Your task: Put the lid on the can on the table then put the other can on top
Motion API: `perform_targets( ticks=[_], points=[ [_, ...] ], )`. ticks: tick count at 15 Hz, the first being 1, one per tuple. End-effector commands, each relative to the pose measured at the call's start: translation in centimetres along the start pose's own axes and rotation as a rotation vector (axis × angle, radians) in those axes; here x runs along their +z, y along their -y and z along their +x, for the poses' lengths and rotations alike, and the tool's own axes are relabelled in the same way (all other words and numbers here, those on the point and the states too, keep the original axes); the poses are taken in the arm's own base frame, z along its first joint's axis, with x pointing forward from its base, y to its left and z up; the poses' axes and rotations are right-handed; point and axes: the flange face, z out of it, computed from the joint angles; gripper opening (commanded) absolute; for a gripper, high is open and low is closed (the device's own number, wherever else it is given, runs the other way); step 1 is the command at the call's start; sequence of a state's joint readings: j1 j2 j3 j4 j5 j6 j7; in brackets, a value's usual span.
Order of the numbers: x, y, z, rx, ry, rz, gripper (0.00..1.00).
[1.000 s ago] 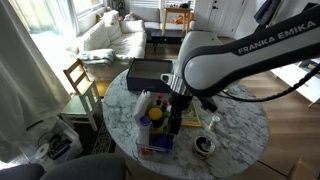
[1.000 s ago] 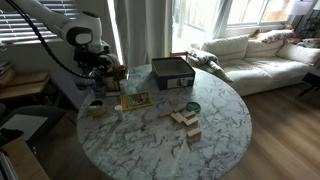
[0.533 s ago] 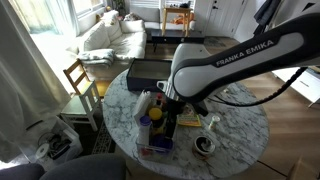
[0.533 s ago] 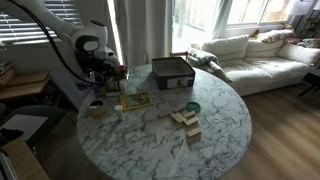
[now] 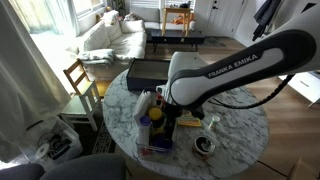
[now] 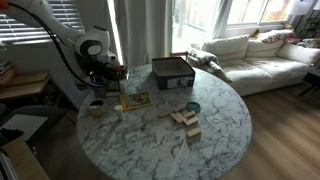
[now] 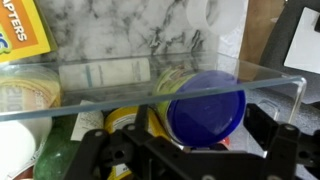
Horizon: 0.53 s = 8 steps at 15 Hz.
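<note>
In the wrist view the blue-purple lid [image 7: 205, 105] lies tilted inside a clear plastic bin [image 7: 60, 108], on top of a yellow-green round thing [image 7: 170, 80] that I cannot identify. My gripper [image 7: 200, 125] is open, one black finger [image 7: 143, 122] left of the lid and one right of it, with a gap on each side. In both exterior views the gripper [image 5: 165, 112] [image 6: 97, 88] reaches down into the bin at the table's edge. The can [image 5: 205, 145] [image 6: 193, 107] is in the bin among other things. I cannot tell where the other can is.
A yellow bottle [image 5: 155, 112] stands in the bin. On the table are a black box [image 6: 172, 72], a yellow card [image 6: 135, 100], wooden blocks [image 6: 186, 121] and a pale cup [image 5: 210, 122]. A wooden chair [image 5: 80, 80] stands beside the table.
The arm has sunk lower over the bin, bringing the open gripper down around the lid. Nothing on the table has moved.
</note>
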<state>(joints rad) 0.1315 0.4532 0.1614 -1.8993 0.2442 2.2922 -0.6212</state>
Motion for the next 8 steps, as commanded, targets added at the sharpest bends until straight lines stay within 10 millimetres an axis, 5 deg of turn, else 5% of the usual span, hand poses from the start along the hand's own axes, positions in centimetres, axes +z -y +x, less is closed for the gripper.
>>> perform_targets(
  ticks=[1,3,8],
  points=[
    [0.62,-0.25,0.73,0.015,-0.001,-0.021,0.78],
    [0.75,-0.25,0.89,0.020,-0.001,-0.024,0.59],
    [0.98,-0.29,0.92,0.027,0.006,-0.032,0.57]
  ],
)
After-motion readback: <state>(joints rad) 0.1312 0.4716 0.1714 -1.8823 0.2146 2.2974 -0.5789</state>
